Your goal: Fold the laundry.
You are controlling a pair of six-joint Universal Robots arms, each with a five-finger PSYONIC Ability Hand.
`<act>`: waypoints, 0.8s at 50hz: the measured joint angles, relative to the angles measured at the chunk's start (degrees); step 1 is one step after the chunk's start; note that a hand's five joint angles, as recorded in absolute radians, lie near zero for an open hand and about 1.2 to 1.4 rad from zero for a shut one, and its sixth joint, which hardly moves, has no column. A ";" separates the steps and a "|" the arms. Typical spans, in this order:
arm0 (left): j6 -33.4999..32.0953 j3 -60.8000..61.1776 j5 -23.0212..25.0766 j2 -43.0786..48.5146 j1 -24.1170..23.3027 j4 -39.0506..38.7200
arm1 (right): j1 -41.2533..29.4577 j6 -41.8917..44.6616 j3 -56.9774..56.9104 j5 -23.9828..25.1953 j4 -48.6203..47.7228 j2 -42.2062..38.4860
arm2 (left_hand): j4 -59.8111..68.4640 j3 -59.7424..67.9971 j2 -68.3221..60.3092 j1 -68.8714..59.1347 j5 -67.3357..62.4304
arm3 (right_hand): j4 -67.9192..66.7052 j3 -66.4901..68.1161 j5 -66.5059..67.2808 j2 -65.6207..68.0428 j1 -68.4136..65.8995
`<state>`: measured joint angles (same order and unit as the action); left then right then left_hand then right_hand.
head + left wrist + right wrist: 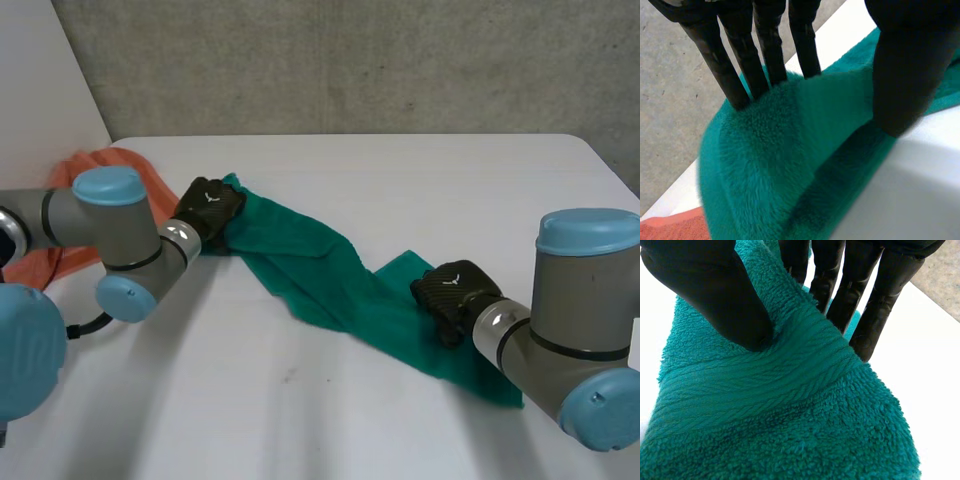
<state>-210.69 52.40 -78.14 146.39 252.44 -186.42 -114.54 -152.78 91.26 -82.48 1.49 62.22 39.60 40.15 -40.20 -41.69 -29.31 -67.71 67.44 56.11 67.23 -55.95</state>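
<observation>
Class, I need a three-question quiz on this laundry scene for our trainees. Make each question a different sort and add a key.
1. True or false: the green towel lies folded in a neat square.
2. What is the left hand doing? A) hovering above the table B) pinching one end of the towel C) holding the orange cloth
3. Fill in: the second cloth, behind the left arm, is ___ in colour.

Key
1. False: it stretches unfolded from the left hand to the right hand, which pinches its other end.
2. B
3. Orange
</observation>
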 measured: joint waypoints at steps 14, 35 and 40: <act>-4.33 -1.85 -9.90 -1.83 -2.63 0.90 | 0.60 4.46 -3.15 -0.77 1.04 4.57 | 28.80 27.56 -28.06 -23.90 -26.43 | -0.13 0.00 0.00 0.00 0.00; 3.13 26.96 -10.64 -55.31 -4.82 5.28 | 7.57 8.69 -23.17 3.10 22.54 21.04 | 29.08 27.87 -28.28 -23.90 -26.43 | -0.29 0.00 0.29 0.00 0.00; 5.33 28.04 -10.53 -58.85 -4.81 8.53 | 8.35 10.26 -27.16 5.18 26.17 22.07 | 29.08 27.87 -28.28 -23.89 -26.43 | -0.29 0.00 0.29 0.00 0.00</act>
<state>-205.36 80.44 -88.67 87.54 247.63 -177.90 -106.19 -142.52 64.10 -77.30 27.66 84.30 68.68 68.02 -68.48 -65.59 -55.74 -68.00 67.44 56.39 67.24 -55.95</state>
